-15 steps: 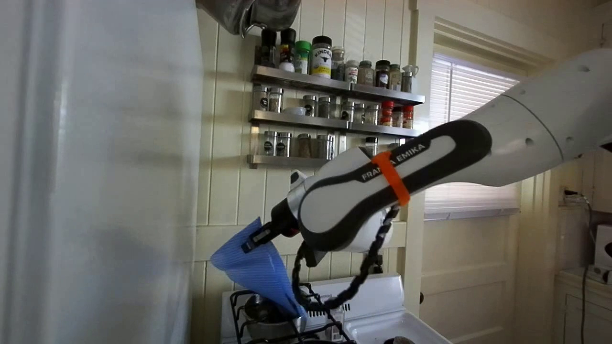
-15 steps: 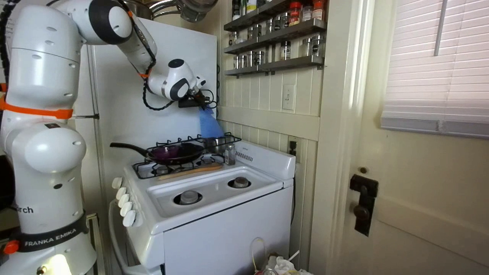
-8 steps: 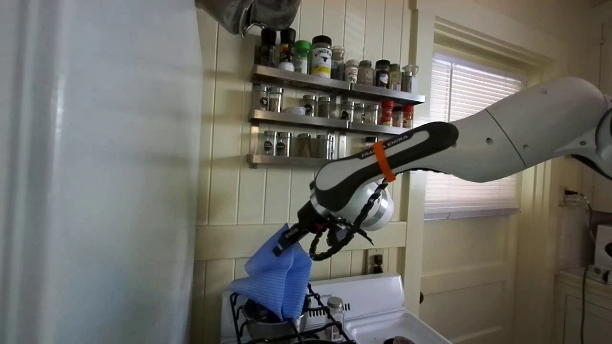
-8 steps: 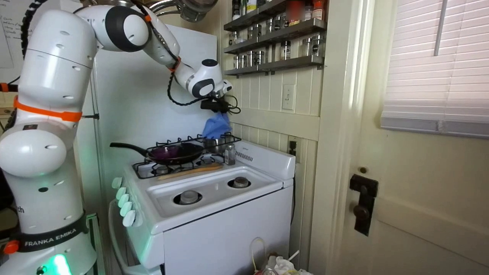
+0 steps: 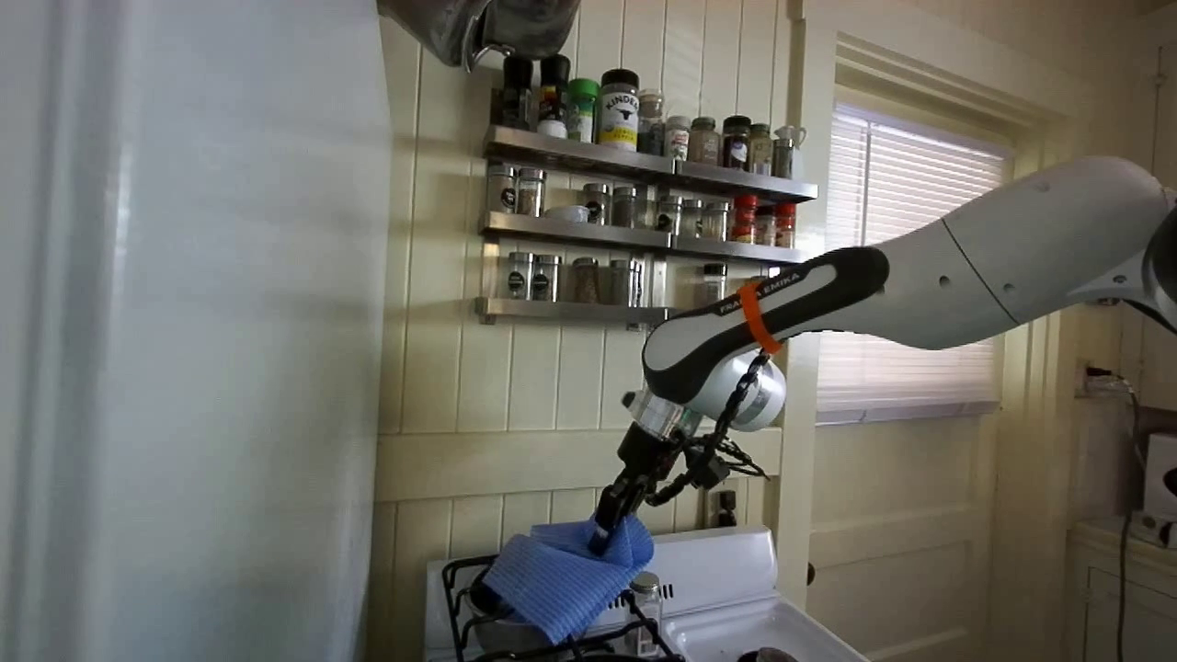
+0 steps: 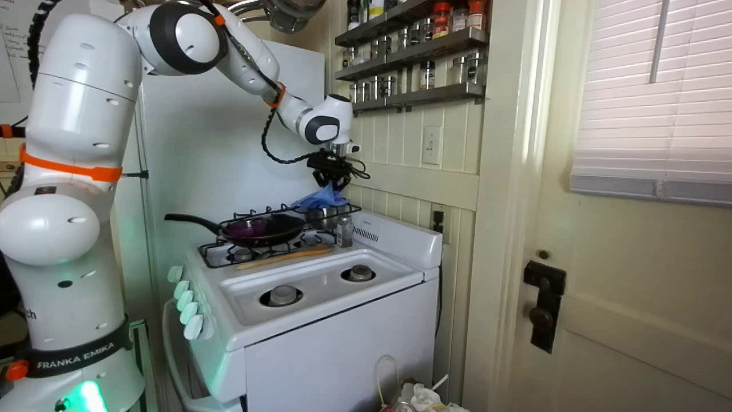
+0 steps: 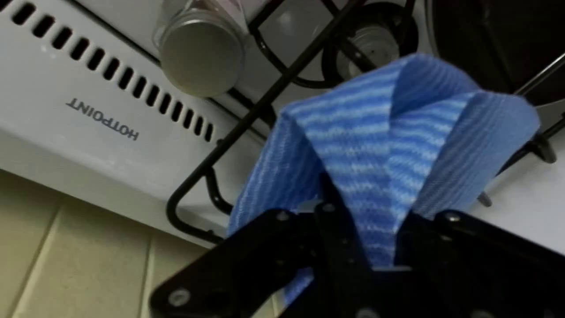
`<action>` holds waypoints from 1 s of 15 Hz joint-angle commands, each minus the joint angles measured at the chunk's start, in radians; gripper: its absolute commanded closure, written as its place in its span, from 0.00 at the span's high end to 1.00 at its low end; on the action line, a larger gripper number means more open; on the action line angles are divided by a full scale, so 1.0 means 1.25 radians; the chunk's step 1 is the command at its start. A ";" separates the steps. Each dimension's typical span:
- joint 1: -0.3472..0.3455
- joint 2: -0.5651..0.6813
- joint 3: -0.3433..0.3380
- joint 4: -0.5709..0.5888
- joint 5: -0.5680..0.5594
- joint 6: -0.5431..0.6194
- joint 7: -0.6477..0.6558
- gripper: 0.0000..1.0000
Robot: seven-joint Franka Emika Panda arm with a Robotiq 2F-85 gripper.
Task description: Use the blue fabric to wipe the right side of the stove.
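The creased blue fabric (image 5: pixel 552 584) lies slumped over the pot and grate at the left rear of the white stove (image 6: pixel 343 343); it also shows in an exterior view (image 6: pixel 319 199). My gripper (image 5: pixel 602 542) points down into the top of the fabric. In the wrist view my gripper (image 7: pixel 375 212) is opening, with a fold of the fabric (image 7: pixel 362 132) loose between its dark fingers; the fingertips are partly hidden by it. The stove's back panel (image 7: pixel 66 88) is beside the gripper. The stove's right half has bare burners and no grates.
A pan (image 6: pixel 289 230) stands on the left grates. A steel pot (image 6: pixel 337 220) and a glass shaker (image 6: pixel 344 230) are at the rear, near the fabric. A wooden utensil (image 6: pixel 286 257) lies mid-stove. Spice shelves (image 5: pixel 644 165) hang above; a fridge (image 5: pixel 230 322) stands to the left.
My gripper has moved rightward along the stove's back and lowered, turning more upright. The fabric has moved with it and gone from hanging to slumped over the pot and grate.
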 commanded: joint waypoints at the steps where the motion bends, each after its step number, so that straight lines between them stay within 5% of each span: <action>1: 0.038 -0.014 -0.020 0.013 -0.010 -0.021 -0.026 0.50; 8: 0.130 -0.099 -0.075 -0.028 -0.245 0.108 0.210 1.00; 11: 0.165 -0.119 -0.087 -0.013 -0.366 0.060 0.360 1.00; 15: 0.192 -0.125 -0.072 -0.001 -0.385 -0.082 0.420 1.00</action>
